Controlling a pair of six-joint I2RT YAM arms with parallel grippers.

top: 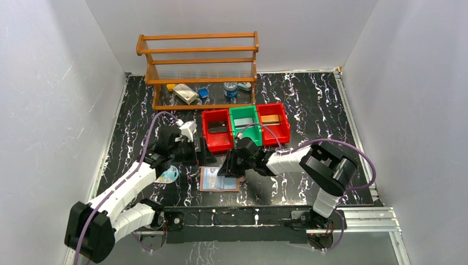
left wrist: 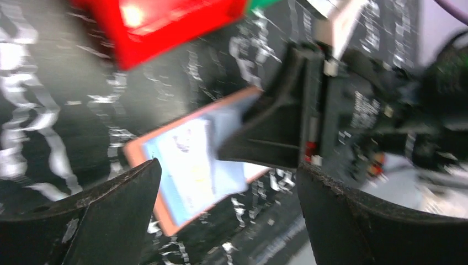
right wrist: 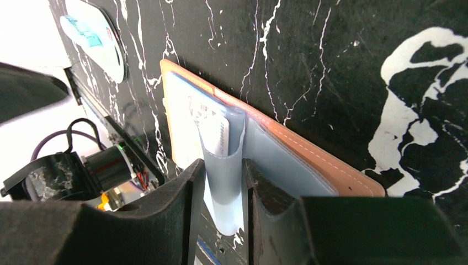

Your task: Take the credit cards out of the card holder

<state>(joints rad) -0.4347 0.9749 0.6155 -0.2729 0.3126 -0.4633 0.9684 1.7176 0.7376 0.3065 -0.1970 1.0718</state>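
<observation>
The card holder (top: 219,180), a reddish-brown wallet with pale bluish inner pockets, lies open on the black marbled table in front of the bins. My right gripper (top: 230,166) is shut on one bluish pocket flap (right wrist: 223,171) and pinches it into a tube. A pale credit card (right wrist: 216,133) shows inside that pocket. The wallet's brown edge (right wrist: 314,160) lies flat on the table. My left gripper (top: 203,157) is open and empty, just left of the wallet. In the left wrist view the wallet (left wrist: 185,165) lies beyond the open jaws, blurred.
Red (top: 208,138), green (top: 255,132) and red (top: 286,131) bins stand behind the wallet, each with a flat item inside. A wooden rack (top: 198,66) with small items stands at the back. A pale round disc (top: 168,175) lies by my left arm.
</observation>
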